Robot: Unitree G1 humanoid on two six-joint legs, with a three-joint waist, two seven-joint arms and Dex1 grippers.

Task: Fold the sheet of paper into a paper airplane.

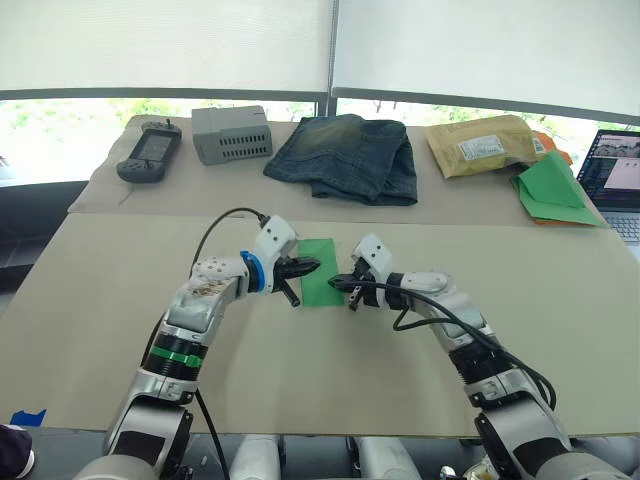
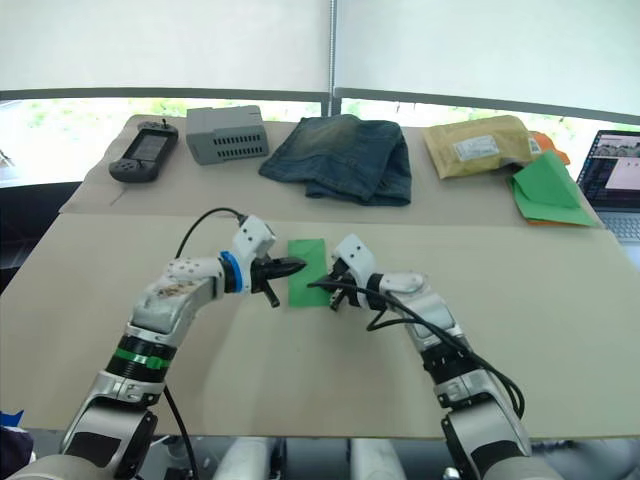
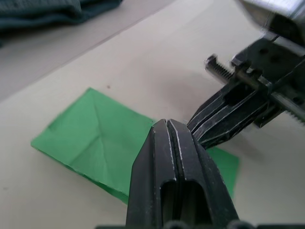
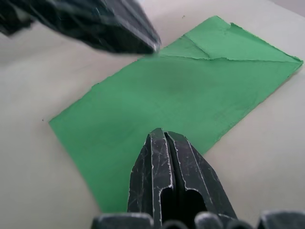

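Fingers of both grippers are pressed together, the left gripper (image 1: 306, 267) held above the surface and the right gripper (image 1: 340, 283) down near the sheet of paper (image 1: 322, 272) without pinching it. The sheet lies flat on the surface (image 1: 120, 300) between them, folded into a narrow strip with corner creases. By my judgement only early folds are done; the nose and wings remain.

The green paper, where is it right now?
The green paper lies flat mid-table, between the left gripper and the right gripper, nearer than the jeans.
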